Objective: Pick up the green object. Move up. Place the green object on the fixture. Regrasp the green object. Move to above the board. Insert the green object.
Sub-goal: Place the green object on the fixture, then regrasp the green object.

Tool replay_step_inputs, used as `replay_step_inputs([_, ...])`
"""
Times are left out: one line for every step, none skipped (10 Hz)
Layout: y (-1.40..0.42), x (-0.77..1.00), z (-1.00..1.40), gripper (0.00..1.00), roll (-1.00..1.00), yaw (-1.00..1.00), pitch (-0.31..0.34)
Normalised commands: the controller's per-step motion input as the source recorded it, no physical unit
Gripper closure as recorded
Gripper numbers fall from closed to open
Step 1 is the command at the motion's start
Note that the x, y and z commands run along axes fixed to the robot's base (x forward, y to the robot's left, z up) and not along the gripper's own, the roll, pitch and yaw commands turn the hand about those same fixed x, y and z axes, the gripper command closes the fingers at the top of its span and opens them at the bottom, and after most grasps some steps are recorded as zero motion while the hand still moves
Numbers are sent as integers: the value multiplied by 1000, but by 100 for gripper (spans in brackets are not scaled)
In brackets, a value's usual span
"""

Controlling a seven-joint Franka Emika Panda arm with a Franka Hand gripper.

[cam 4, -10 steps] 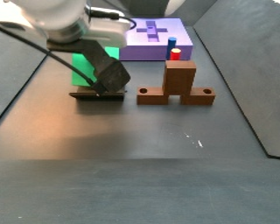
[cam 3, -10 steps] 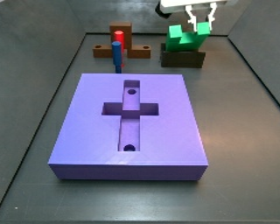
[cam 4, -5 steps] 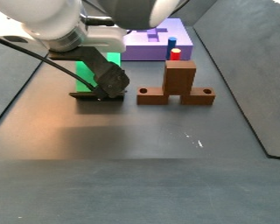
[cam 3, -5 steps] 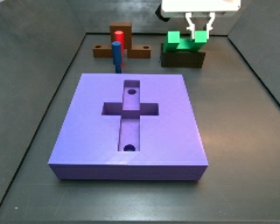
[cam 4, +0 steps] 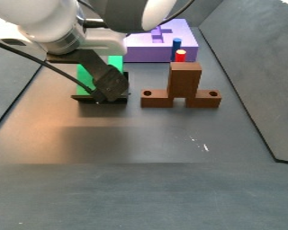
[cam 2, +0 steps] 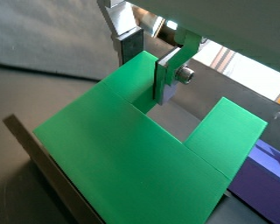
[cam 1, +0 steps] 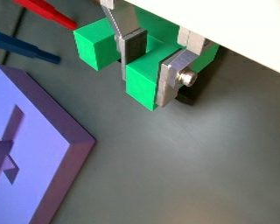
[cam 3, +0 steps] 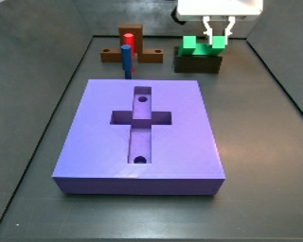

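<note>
Two silver fingers of the gripper [cam 1: 150, 63] straddle one prong of the green object [cam 1: 122, 54], plates close on either side of it; actual pad contact is hard to confirm, so grip state unclear. In a wrist view the gripper [cam 2: 152, 61] sits at the notch edge of the green object [cam 2: 130, 149], same ambiguity. In a side view the gripper [cam 3: 218, 32] hangs over the green object [cam 3: 200, 43], which sits on the fixture [cam 3: 199, 62] at the far end of the floor. Board [cam 3: 139, 132] lies nearer the camera, well apart from the fixture, cross slot empty. Orange-brown stand [cam 3: 132, 45] with red peg [cam 3: 128, 40] and blue cylinder [cam 3: 125, 59] stands beside the fixture. In a side view the arm hides most of the fixture [cam 4: 96, 99].
</note>
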Motion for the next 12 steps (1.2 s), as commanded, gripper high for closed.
replay_step_inputs([0, 0, -203, 100, -91, 0, -206])
replay_step_inputs([0, 0, -74, 100, 0, 0, 0])
replay_step_inputs([0, 0, 0, 100, 0, 0, 0])
replay_step_inputs([0, 0, 0, 0, 0, 0, 0])
replay_step_inputs([-154, 0, 443, 0, 923, 134, 0])
replay_step_inputs([-126, 100, 569, 0, 994, 314, 0])
replay_step_inputs([-97, 191, 577, 0, 1000, 389, 0])
replay_step_inputs([-69, 226, 503, 0, 1000, 394, 0])
replay_step_inputs([-40, 211, 363, 0, 1000, 360, 9])
replay_step_inputs([-11, 163, 231, 0, 1000, 346, 23])
replay_step_inputs([0, 217, 211, 0, 1000, 360, 0])
replay_step_inputs([0, 254, 200, 0, 1000, 369, 0])
